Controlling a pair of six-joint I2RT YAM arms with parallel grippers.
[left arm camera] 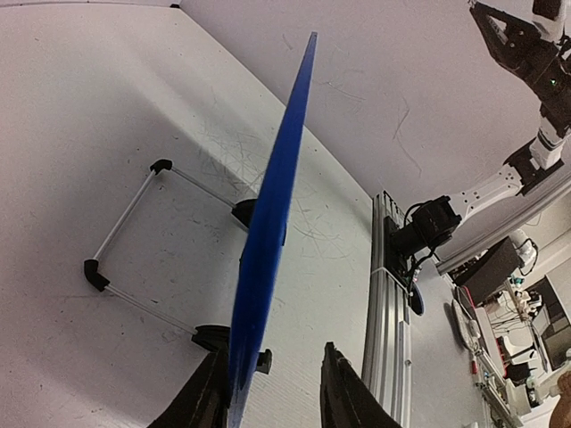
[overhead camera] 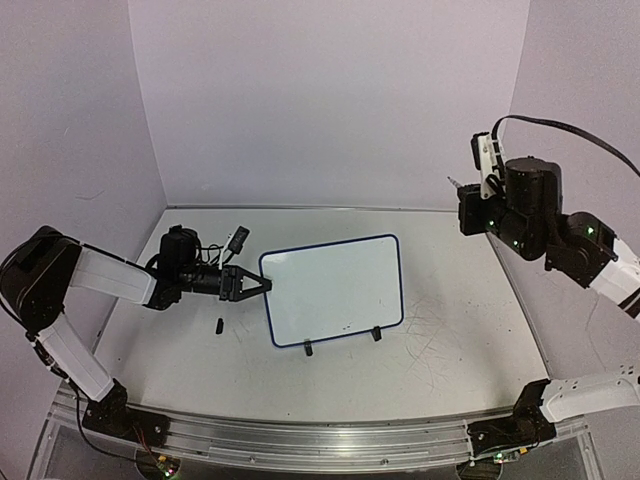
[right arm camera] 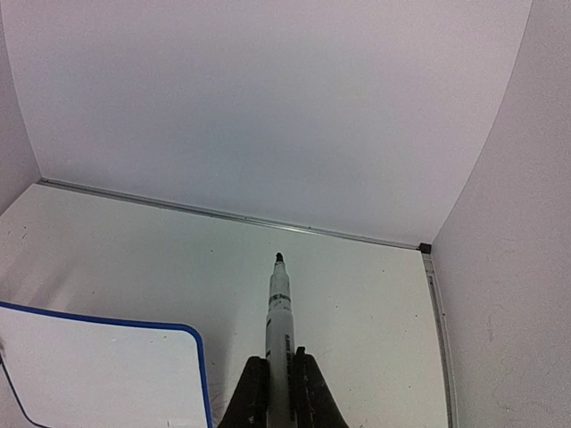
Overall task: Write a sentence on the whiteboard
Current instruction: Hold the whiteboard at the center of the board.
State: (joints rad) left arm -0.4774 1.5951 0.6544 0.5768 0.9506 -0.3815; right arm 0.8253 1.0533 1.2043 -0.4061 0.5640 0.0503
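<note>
The whiteboard [overhead camera: 335, 290], white with a thin blue rim, stands on two black clip feet at mid-table. Its face is blank apart from a few dark specks, and no sentence shows on it. My left gripper [overhead camera: 262, 285] straddles the board's left edge. In the left wrist view the blue edge [left arm camera: 277, 205] runs between the jaws of that gripper [left arm camera: 273, 349]: one finger touches it and the other stands apart. My right gripper [overhead camera: 468, 200] is raised at the right, shut on an uncapped white marker [right arm camera: 280, 312] with its black tip pointing away. A corner of the whiteboard [right arm camera: 89, 374] appears in the right wrist view.
A small black cap [overhead camera: 219, 325] lies on the table left of the board's feet. Faint grey scribble scratches [overhead camera: 440, 330] mark the tabletop to the right. A wire support frame [left arm camera: 134, 232] sits behind the board. An aluminium rail [overhead camera: 320, 440] runs along the near edge.
</note>
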